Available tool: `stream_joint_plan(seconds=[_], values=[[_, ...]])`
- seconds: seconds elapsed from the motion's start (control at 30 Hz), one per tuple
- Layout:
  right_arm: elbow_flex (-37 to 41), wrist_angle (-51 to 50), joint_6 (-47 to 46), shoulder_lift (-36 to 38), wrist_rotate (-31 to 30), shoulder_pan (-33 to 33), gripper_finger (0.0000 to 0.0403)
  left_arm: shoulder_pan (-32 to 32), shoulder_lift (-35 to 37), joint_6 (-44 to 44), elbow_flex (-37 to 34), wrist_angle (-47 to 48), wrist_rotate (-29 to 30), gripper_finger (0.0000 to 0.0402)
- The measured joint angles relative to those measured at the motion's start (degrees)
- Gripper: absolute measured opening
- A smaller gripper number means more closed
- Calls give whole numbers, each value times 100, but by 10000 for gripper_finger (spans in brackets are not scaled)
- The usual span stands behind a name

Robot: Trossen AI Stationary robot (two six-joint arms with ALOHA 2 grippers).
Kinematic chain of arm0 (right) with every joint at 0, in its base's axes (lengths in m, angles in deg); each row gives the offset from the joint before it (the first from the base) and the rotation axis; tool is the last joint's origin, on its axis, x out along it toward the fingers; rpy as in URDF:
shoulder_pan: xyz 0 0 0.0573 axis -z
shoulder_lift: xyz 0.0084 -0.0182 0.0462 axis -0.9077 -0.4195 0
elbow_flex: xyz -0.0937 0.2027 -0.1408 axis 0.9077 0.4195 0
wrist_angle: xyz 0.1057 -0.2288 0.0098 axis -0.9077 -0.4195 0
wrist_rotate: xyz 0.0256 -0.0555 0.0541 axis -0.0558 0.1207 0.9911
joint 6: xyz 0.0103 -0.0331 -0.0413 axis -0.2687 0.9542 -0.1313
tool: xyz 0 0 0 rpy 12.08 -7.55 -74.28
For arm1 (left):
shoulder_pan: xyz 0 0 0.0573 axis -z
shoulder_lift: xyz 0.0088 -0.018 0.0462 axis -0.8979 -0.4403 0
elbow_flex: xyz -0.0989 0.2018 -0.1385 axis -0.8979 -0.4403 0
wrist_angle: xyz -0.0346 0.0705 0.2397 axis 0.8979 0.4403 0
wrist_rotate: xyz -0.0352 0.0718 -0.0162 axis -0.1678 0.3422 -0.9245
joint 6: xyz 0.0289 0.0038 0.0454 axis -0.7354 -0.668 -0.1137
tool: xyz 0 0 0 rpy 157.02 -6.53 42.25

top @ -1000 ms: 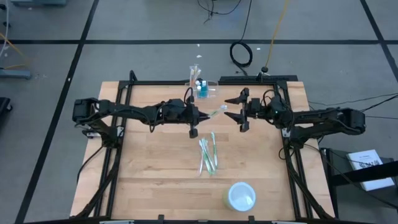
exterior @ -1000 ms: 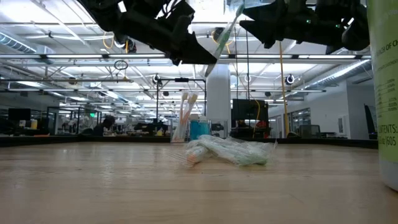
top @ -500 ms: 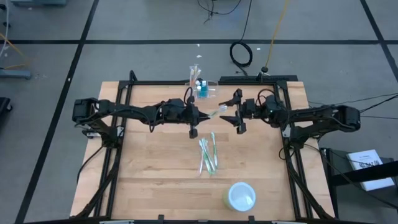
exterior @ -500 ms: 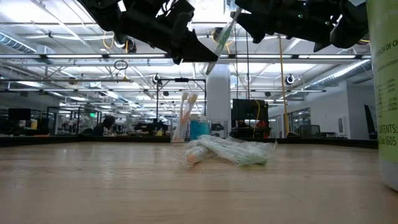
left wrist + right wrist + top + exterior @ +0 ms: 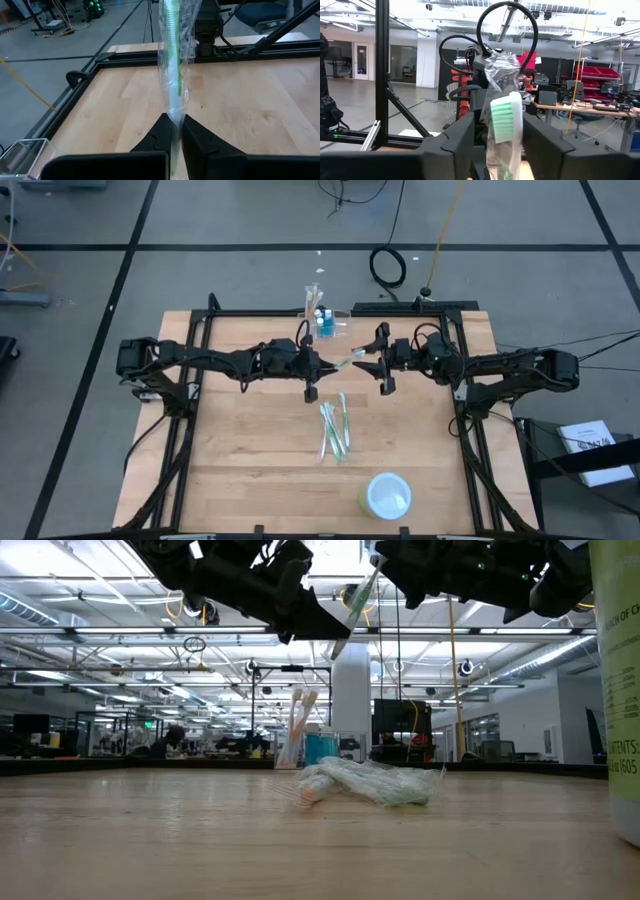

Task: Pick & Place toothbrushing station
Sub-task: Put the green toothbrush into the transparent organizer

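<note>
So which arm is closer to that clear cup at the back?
Left. The left gripper sits just in front of the cup; the right gripper is farther off to the side.

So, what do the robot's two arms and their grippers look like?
Both arms are dark, nearly black, built of jointed segments with thin black cables running along them. The left gripper and the right gripper each end in two dark, wedge-shaped fingers. No markings are readable on them.
</note>
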Motion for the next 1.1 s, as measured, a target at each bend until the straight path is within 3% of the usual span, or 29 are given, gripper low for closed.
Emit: stream_joint_plan(seconds=[0.2, 0.53, 0.67, 0.93, 1.1], values=[[0, 73, 2, 0, -9, 1, 89, 0, 2, -2, 2, -2, -3, 6], [0, 156, 85, -1, -31, 4, 21, 61, 11, 145, 4, -43, 152, 49], [0, 197, 79, 4, -29, 4, 19, 178, 88, 101, 6, -155, 468, 94], [-33, 93, -131, 57, -150, 124, 19, 386, 500, -83, 119, -160, 951, 227], [-258, -240, -159, 84, -143, 298, 19, 498, 1019, -155, 116, 271, 1371, 277]])
